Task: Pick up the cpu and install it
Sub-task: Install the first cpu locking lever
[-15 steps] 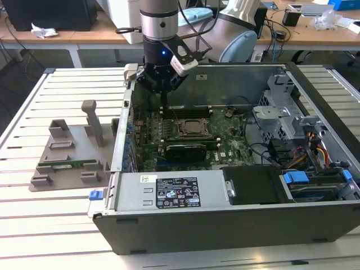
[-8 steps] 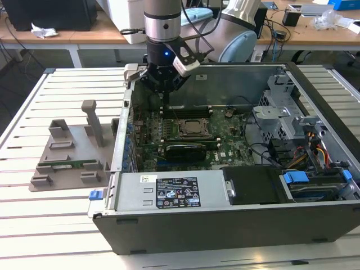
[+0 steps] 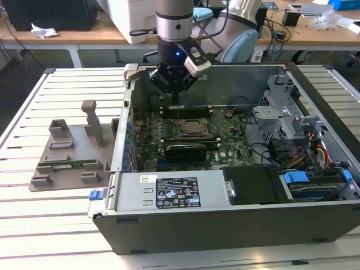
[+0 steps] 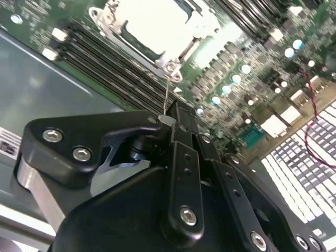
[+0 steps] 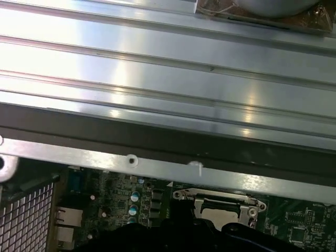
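Observation:
My gripper (image 3: pixel 176 99) hangs inside the open computer case, over the back part of the green motherboard (image 3: pixel 225 143). In the second wrist view the gripper (image 4: pixel 168 118) is shut on a thin pale plate seen edge-on, which looks like the cpu (image 4: pixel 167 94) held upright. The black-framed square socket (image 3: pixel 194 128) lies just in front of and below the gripper, its metal frame bright in the second wrist view (image 4: pixel 152 26). The first wrist view catches the socket (image 5: pixel 220 209) beside the case's rear wall.
A grey fixture (image 3: pixel 67 152) with a green memory stick (image 3: pixel 67 165) sits on the slatted table at the exterior view's left. Inside the case are the power supply (image 3: pixel 174 191), a drive cage (image 3: pixel 281 112), loose cables (image 3: pixel 315 149) and memory slots (image 3: pixel 185 111) behind the socket.

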You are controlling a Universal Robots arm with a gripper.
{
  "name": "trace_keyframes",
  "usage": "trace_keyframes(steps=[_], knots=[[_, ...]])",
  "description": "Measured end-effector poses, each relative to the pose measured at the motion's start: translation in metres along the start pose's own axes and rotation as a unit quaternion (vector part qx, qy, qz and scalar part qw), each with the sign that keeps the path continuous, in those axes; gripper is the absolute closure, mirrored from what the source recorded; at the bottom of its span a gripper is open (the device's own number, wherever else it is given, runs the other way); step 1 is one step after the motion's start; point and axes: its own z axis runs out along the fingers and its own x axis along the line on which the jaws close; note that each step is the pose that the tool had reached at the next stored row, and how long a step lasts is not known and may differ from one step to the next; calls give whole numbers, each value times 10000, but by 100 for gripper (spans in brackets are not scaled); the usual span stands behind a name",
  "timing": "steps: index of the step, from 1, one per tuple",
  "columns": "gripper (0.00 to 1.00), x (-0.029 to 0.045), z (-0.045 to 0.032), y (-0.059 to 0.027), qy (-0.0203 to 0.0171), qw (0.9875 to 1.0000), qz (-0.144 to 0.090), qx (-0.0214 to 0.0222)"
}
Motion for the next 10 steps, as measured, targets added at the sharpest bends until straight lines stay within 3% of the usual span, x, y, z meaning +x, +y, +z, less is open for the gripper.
trace_keyframes(steps=[7, 10], knots=[[89, -227, 8, -32, 22, 10000, 3, -3], [89, -233, 8, -33, 24, 10000, 5, -3]])
